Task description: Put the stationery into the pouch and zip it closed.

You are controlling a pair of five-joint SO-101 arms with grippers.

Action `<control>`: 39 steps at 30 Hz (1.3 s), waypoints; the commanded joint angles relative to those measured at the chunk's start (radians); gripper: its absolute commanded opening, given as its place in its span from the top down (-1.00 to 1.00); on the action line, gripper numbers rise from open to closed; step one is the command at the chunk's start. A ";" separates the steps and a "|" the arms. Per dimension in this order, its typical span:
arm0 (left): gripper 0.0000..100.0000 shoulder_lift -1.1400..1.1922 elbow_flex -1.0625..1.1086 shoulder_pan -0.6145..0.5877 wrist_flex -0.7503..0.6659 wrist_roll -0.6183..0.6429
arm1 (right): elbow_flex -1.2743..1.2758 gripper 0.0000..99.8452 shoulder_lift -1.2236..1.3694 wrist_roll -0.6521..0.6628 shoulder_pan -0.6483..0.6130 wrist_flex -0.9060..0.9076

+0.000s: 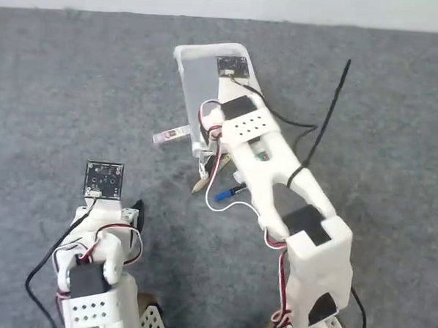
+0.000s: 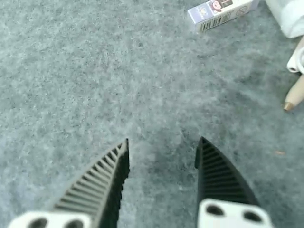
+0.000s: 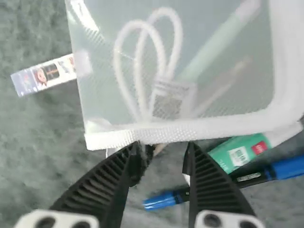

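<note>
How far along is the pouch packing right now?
Done: little, if anything. The blue pen, green-labelled stick and small labelled box lie at least partly outside the pouch. In hand: the right end effector sits open at the pouch's edge, holding nothing; the left end effector is open over carpet. Left: loading, zipping.

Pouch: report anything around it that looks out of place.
The pouch lies over loose stationery: a green-labelled stick pokes out past its white edge, and a blue pen and a small printed box lie on the carpet beside it. I cannot tell whether anything is inside.
</note>
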 commanded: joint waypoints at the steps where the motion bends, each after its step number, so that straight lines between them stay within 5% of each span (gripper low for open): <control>1: 0.57 -0.017 -0.061 -0.006 -0.031 0.018 | -0.063 0.70 -0.002 -0.066 -0.041 0.001; 14: 0.57 -0.017 -0.038 -0.005 -0.064 0.018 | -0.063 0.70 0.015 -0.138 -0.108 0.056; 32: 0.57 -0.017 -0.030 -0.005 -0.072 0.018 | -0.075 0.71 0.133 -0.201 -0.033 0.022; 37: 0.57 -0.017 -0.030 -0.005 -0.072 0.018 | -0.091 1.00 0.120 -0.201 -0.016 0.054; 39: 0.57 -0.017 -0.030 -0.005 -0.072 0.018 | -0.091 0.97 0.107 -0.201 -0.008 0.079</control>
